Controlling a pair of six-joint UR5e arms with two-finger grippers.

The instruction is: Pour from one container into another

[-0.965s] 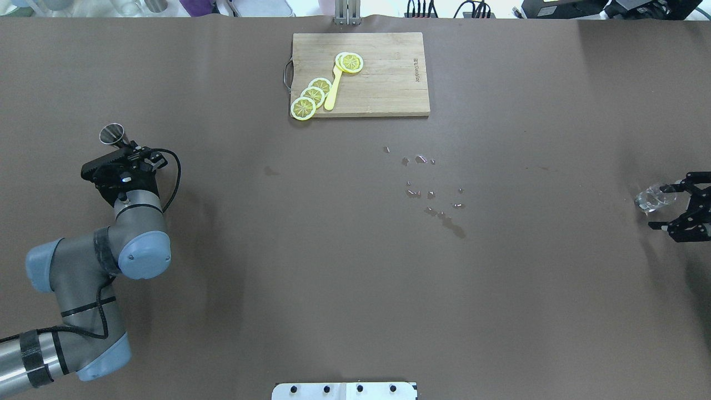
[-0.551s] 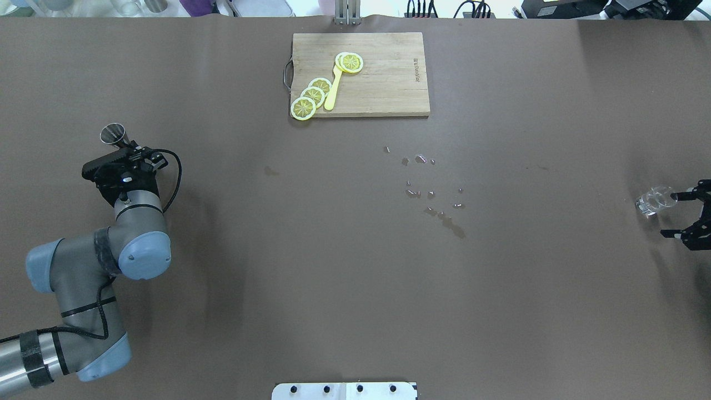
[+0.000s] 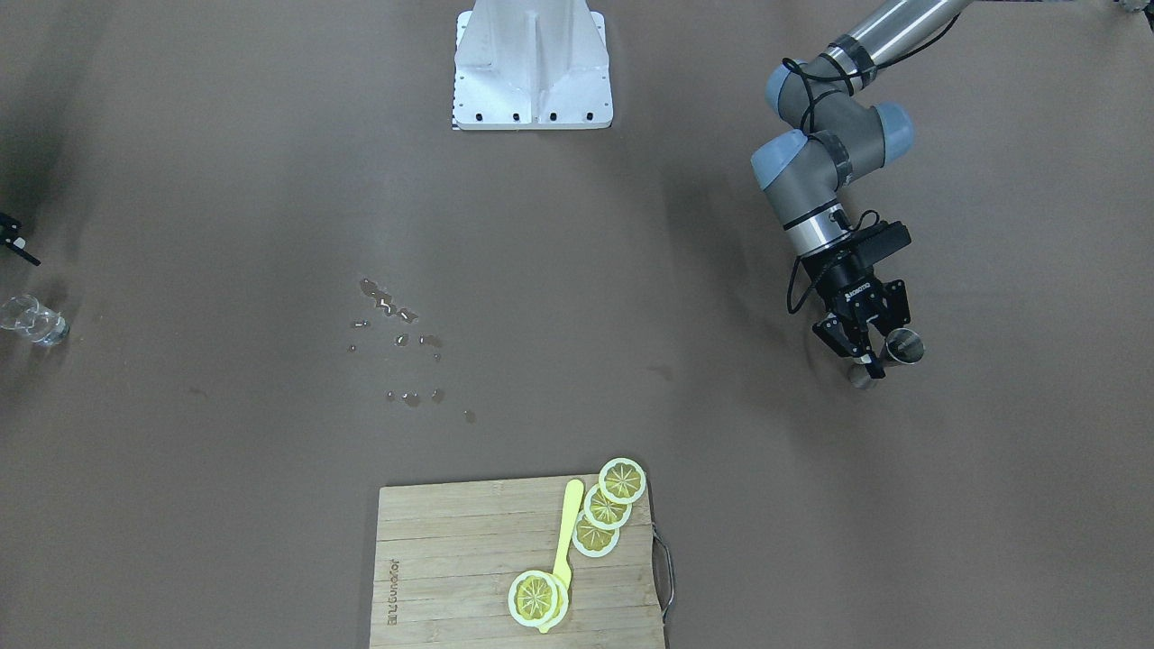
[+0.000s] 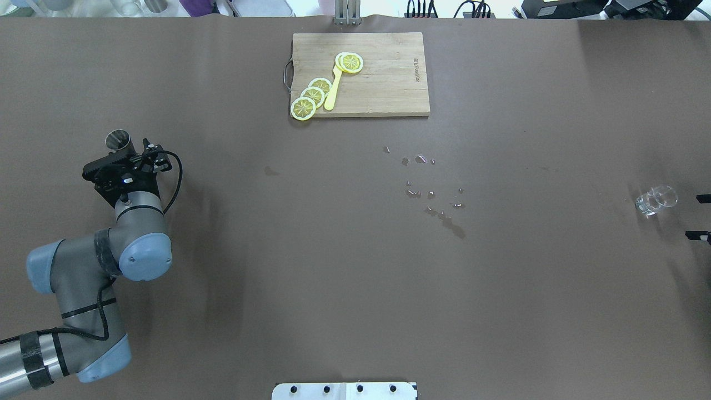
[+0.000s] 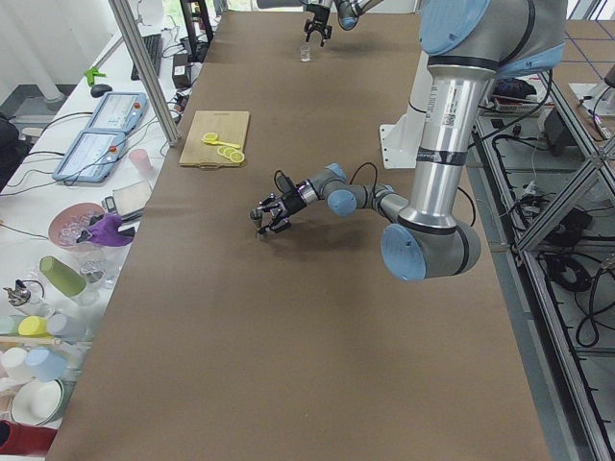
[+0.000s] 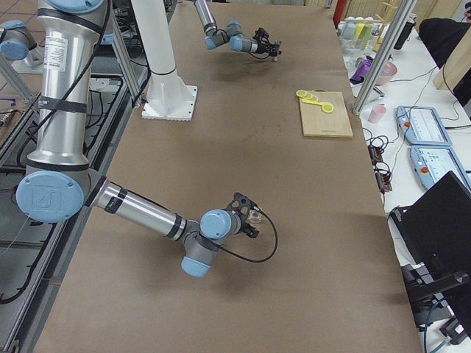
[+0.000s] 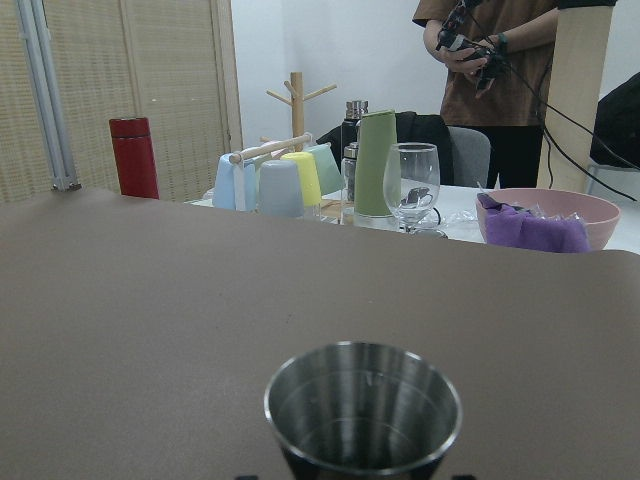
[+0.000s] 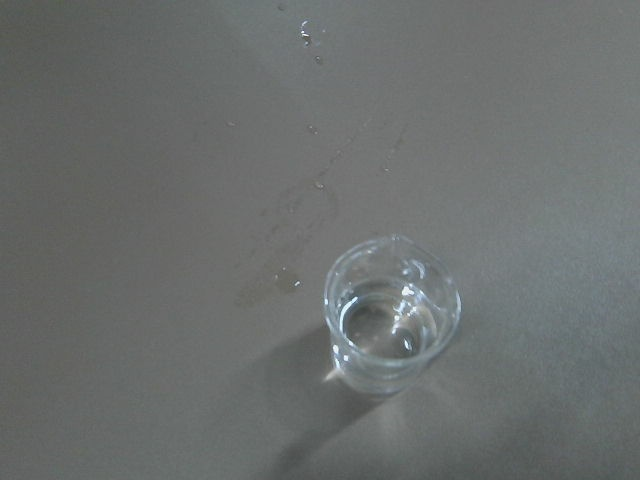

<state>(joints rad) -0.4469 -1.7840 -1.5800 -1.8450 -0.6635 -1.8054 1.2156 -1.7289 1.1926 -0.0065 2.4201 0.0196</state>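
Note:
A small steel cup (image 4: 118, 140) stands upright at the table's left, and my left gripper (image 4: 132, 151) is opening around it. It fills the bottom of the left wrist view as the cup (image 7: 362, 405), and looks empty. The same cup (image 3: 902, 345) shows beside the left gripper (image 3: 864, 356) in the front view. A clear glass (image 4: 656, 200) holding a little water stands alone at the far right. My right gripper (image 4: 699, 216) is open and apart from it, at the view's edge. The right wrist view looks down on that glass (image 8: 392, 315).
A wooden cutting board (image 4: 383, 83) with lemon slices (image 4: 313, 95) and a yellow spoon (image 4: 333, 89) lies at the far middle. Water drops (image 4: 430, 191) are scattered on the brown table right of centre. The robot's base plate (image 4: 344, 390) sits at the near edge.
My right gripper drew back from the glass to the right edge. The left gripper opened around the steel cup.

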